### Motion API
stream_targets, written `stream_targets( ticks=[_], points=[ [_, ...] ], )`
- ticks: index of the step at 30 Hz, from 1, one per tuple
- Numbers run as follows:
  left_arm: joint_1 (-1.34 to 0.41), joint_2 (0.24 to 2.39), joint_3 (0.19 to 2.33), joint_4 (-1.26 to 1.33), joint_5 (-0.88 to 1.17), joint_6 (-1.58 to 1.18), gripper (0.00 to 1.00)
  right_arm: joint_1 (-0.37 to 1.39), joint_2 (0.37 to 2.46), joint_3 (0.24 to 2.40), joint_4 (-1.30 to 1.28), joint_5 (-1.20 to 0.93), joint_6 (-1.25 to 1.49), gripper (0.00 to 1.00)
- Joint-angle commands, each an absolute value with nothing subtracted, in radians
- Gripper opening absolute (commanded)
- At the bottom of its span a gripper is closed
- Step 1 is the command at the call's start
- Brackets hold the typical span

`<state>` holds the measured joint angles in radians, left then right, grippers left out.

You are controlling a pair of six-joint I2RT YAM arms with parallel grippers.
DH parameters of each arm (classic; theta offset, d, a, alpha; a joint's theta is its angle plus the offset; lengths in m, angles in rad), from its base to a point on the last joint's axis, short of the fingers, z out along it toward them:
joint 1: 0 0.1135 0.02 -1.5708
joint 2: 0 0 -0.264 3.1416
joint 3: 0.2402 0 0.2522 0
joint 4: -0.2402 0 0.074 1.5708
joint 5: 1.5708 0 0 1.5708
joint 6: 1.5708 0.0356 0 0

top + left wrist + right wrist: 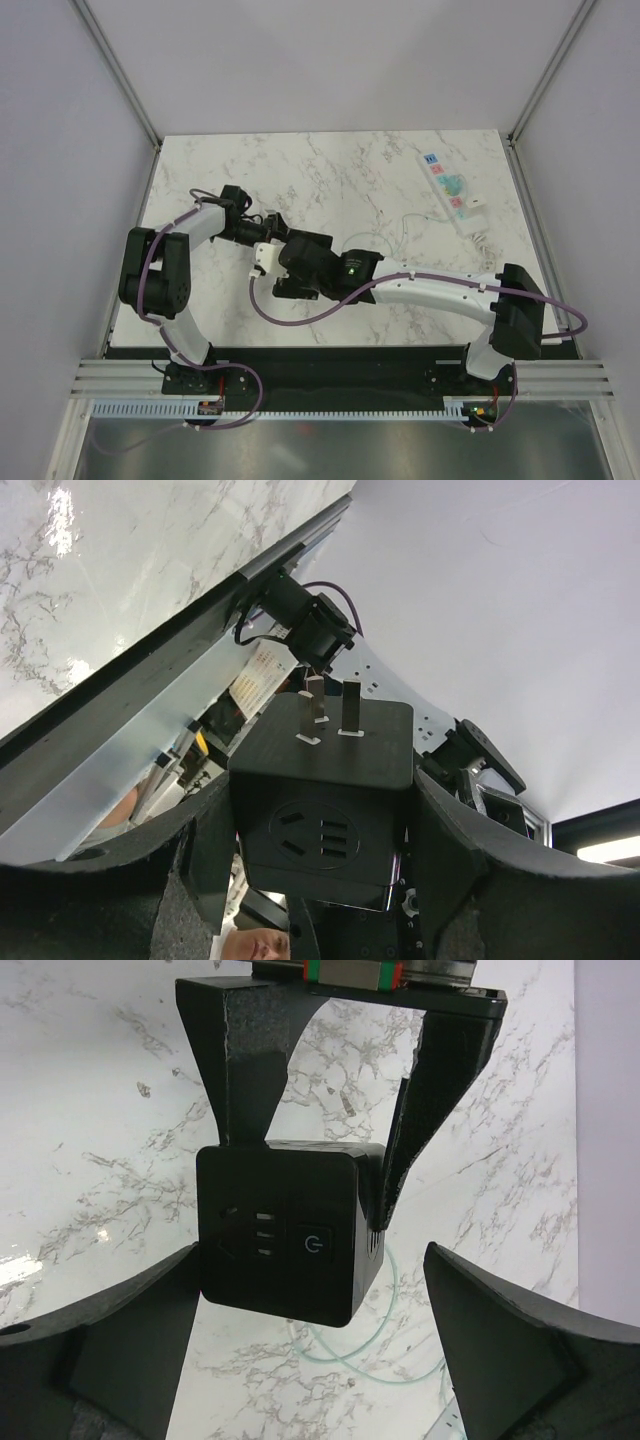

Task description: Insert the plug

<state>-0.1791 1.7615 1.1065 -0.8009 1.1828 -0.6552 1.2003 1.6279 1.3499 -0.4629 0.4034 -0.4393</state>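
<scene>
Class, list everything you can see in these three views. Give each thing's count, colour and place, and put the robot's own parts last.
table: one, white marble, under everything.
power strip: one, white with coloured squares, far right of the table.
cable: one, thin pale green, looped on the table beneath the plug.
plug: one, matte black cube with its prongs showing, held above the table left of centre.
left arm: one, black and white, based at the near edge.
right arm: one, white and black, based at the near edge.
left pincer: one, black, shut on the plug.
right pincer: one, black, open wide around the plug.

Lab test cell, white walls (340,60), aluminium frame (118,72)
</scene>
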Motion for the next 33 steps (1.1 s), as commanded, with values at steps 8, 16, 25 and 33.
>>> stream_targets(
  ticks=[8,16,25,33],
  points=[
    [-0.184,1.747,1.086,-0.792,1.167,-0.721,0.02,1.192,1.632,1.459,-0.564,0.451,-0.433,0.98],
    [-0.184,1.727,1.098,-0.79,1.137,-0.761,0.02,1.226,1.655,1.443,-0.601,0.502,-0.453,0.98],
    [-0.184,1.712,1.091,-0.779,1.141,-0.787,0.02,1.249,1.715,1.453,-0.598,0.563,-0.462,0.98],
    [-0.184,1.698,1.077,-0.765,1.147,-0.804,0.02,1.249,1.744,1.454,-0.563,0.583,-0.459,0.96]
  ],
)
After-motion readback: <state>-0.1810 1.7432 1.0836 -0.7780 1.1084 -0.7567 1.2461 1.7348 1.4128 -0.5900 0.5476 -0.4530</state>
